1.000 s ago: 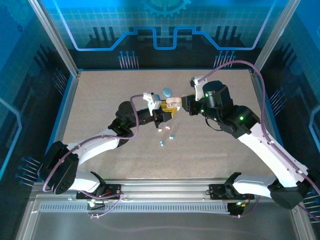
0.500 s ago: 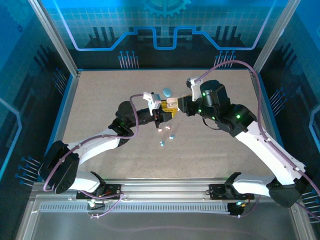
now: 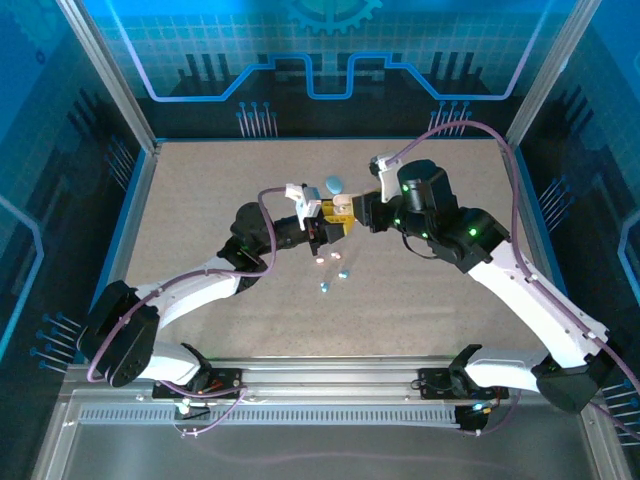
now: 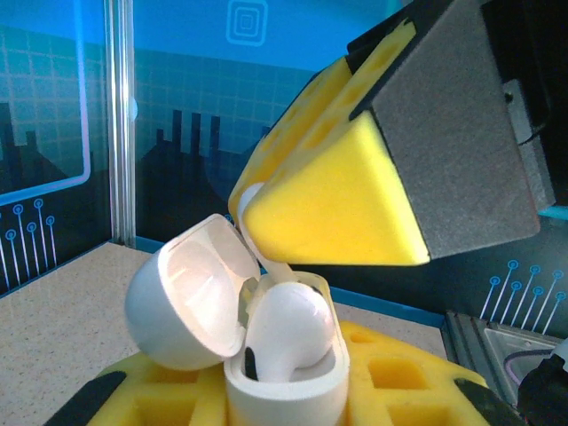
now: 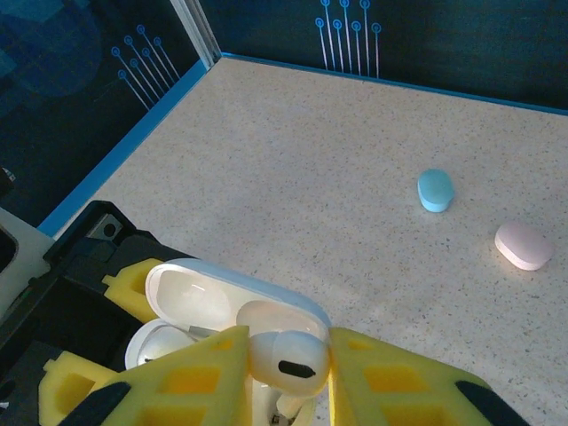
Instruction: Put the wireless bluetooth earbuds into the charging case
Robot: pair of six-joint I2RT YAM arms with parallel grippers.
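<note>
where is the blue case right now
The blue case lies on the table, centre of the top view, just beyond the open white case; the pink case lies nearby.

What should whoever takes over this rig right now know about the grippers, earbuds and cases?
Left gripper: shut on the open white charging case, lid up.
Right gripper: shut on a white earbud, directly over the case.
Done: the other white earbud sits in its slot.
To do: seat the held earbud and close the lid. The blue case and pink case lie shut on the table. Four loose earbuds lie nearer the arm bases, probably for those.
</note>
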